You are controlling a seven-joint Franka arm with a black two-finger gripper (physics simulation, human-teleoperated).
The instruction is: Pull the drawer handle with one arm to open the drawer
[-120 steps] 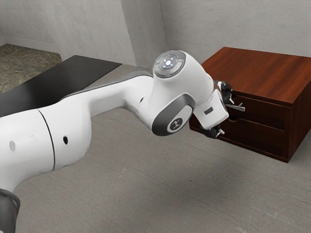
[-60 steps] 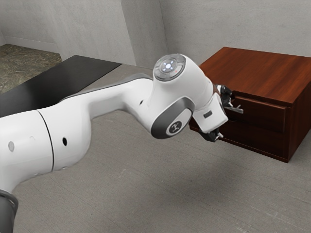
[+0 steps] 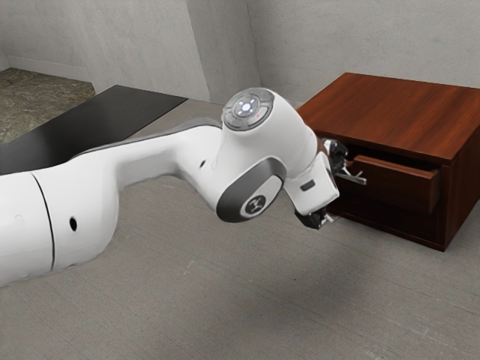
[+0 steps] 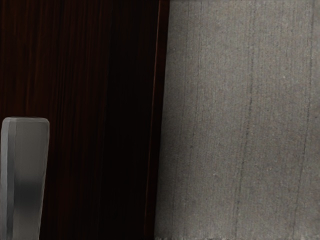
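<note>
Exterior view: one white arm (image 3: pixel 150 172) reaches one wooden cabinet (image 3: pixel 397 105) with two drawers. The upper drawer (image 3: pixel 397 184) stands partly out. The jaws sit at its single metal handle (image 3: pixel 351 177); the hand blocks them, so their grip cannot be told.

Wrist view: one grey handle bar lies against dark wood, beside the grey floor (image 4: pixel 240 125).

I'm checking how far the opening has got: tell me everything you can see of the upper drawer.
The upper drawer is dark reddish-brown wood, like its cabinet. It stands partly pulled out and level, with a dark gap showing above its front. A grey metal bar handle sticks out from about the middle of the front, and the gripper is at that handle.
</note>
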